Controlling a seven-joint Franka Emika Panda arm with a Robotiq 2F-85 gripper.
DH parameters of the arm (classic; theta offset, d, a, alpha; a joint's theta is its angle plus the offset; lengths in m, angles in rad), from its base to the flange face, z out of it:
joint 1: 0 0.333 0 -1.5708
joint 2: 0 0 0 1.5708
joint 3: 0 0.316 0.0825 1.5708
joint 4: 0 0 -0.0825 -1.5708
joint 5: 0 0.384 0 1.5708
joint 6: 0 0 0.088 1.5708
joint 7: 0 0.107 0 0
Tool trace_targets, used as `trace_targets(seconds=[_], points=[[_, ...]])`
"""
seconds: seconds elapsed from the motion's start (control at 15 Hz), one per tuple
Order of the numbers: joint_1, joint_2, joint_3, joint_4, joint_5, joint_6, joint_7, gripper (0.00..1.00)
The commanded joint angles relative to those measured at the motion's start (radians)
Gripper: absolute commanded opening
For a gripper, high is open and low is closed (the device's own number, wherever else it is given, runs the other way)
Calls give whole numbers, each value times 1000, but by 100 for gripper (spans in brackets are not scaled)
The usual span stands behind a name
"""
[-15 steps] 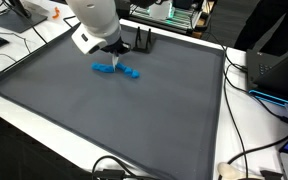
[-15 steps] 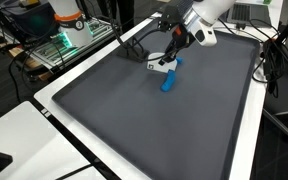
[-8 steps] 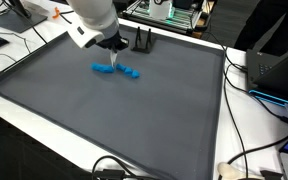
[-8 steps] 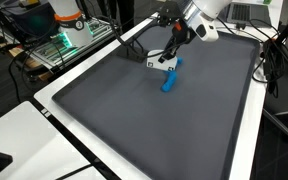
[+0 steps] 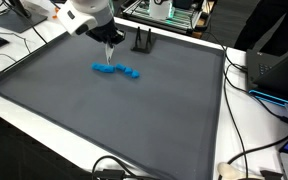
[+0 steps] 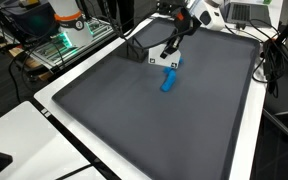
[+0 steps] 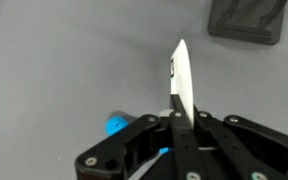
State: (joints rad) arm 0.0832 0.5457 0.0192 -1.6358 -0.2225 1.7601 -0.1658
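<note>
Tool (image 5: 110, 42) jaws together, clamped on a thin white piece (image 7: 180, 80) and held above the counter (image 5: 134, 120). Blue object (image 5: 116, 70) lies just beneath the tool. Pickup done; the piece is not yet set down.

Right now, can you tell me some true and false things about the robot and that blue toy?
1. The gripper is shut on a thin white piece. True.
2. The blue toy lies on a red mat. False: the mat is dark grey.
3. The gripper is holding the blue toy. False: the toy lies loose on the mat, and the gripper holds the white piece.
4. A black stand sits near one edge of the mat. True.
</note>
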Motion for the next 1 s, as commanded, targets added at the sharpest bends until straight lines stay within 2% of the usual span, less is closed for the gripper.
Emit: trace_targets(seconds=[0.0,0.93], points=[[-9,-22,-2,-20,-19,14,16,1],[-8,31,-28,3,-21,142,99,1]])
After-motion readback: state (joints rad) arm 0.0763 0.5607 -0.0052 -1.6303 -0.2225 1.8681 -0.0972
